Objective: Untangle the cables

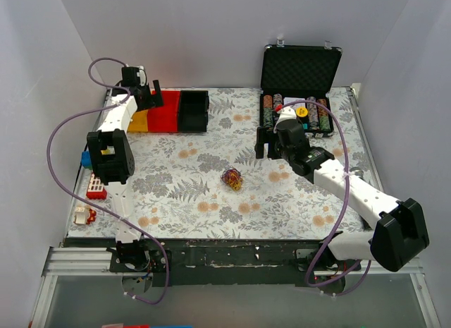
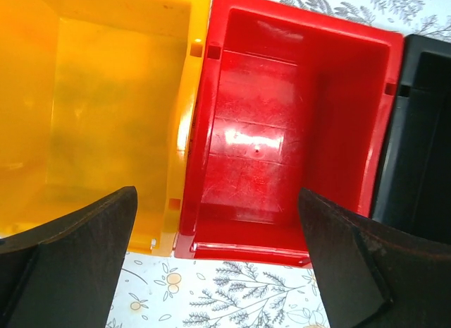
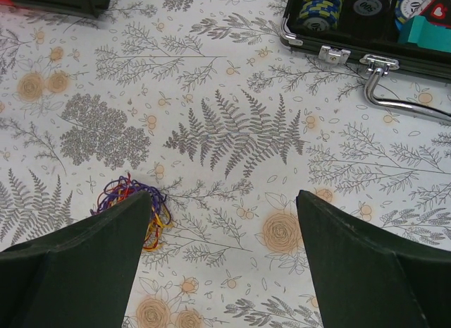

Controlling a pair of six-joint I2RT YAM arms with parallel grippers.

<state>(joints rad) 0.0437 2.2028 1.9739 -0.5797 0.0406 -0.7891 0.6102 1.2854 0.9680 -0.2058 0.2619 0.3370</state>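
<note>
The cables [image 1: 232, 178] are a small tangle of thin yellow, red and purple wires lying on the floral cloth in the middle of the table. In the right wrist view the cables [image 3: 156, 207] peek out from behind the left finger. My right gripper [image 1: 265, 143] hovers open to the right of and beyond the tangle, nothing between its fingers [image 3: 359, 257]. My left gripper [image 1: 149, 92] is open far away at the back left, above the bins, with its fingers [image 2: 91, 250] framing the red bin's near wall.
A yellow bin [image 2: 99, 95], a red bin [image 2: 282, 130] and a black bin [image 2: 423, 144] stand in a row at the back left. An open case of poker chips [image 1: 299, 113] sits at the back right. Toy bricks [image 1: 95, 190] lie along the left edge.
</note>
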